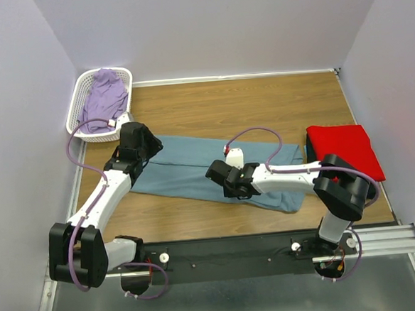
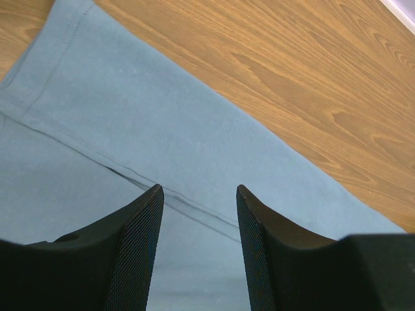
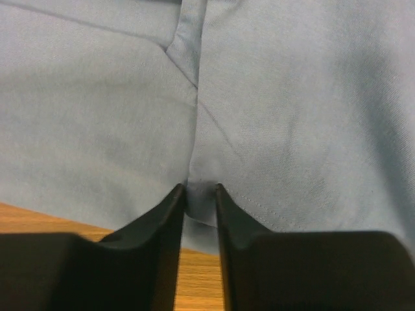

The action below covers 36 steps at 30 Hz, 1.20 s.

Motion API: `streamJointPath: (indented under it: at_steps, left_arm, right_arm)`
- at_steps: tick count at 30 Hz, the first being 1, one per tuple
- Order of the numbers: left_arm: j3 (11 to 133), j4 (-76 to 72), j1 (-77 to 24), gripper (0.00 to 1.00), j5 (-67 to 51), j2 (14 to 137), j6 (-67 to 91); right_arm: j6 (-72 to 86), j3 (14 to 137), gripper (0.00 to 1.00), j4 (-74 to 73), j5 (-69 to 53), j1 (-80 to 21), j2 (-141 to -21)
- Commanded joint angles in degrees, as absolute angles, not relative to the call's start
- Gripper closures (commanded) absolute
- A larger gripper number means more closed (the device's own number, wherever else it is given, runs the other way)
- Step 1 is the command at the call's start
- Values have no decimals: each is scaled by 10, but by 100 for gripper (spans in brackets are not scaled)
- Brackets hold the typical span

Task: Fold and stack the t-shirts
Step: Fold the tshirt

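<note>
1. Here the right claw (image 3: 201, 189) is nearly closed, its jaws pinching the near hem of the blue shirt (image 1: 194, 162) where a fold line meets the edge.
2. The left claw (image 2: 200, 193) stands half open over the shirt's left end, by a stitched seam, and holds nothing. Whether its tips touch the cloth I cannot tell.
3. The blue shirt lies flat across the middle of the table (image 1: 246, 103), a long strip slanting from far left to near right.
4. The red shirt (image 1: 344, 149) lies folded at the right edge, just beside the blue one's end.
5. The lilac shirt (image 1: 105, 97) sits crumpled in the basket (image 1: 74, 116) at the far left corner, behind the left claw.
</note>
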<state>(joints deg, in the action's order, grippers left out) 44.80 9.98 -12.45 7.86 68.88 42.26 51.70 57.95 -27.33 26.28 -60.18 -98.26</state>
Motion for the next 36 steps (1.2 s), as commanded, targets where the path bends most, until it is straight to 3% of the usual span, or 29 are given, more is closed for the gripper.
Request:
streamJointPath:
  at_steps: [1, 8, 18, 20, 28, 36]
  left_arm:
    - [446, 98, -120, 43, 66, 683, 412]
    - [443, 95, -119, 43, 64, 686, 410]
    - [435, 84, -117, 43, 55, 694, 407]
    - [430, 77, -117, 43, 51, 700, 405]
    - [415, 62, -117, 43, 36, 739, 414]
    - [401, 47, -150, 43, 45, 751, 417]
  right_arm:
    - [533, 591, 75, -294, 294, -607, -977]
    - [518, 613, 91, -301, 289, -606, -937]
    - [506, 636, 95, -301, 248, -607, -956]
    - [514, 632, 89, -301, 244, -607, -959]
    - [525, 592, 49, -302, 270, -606, -908]
    - [549, 482, 48, -306, 271, -536, -786]
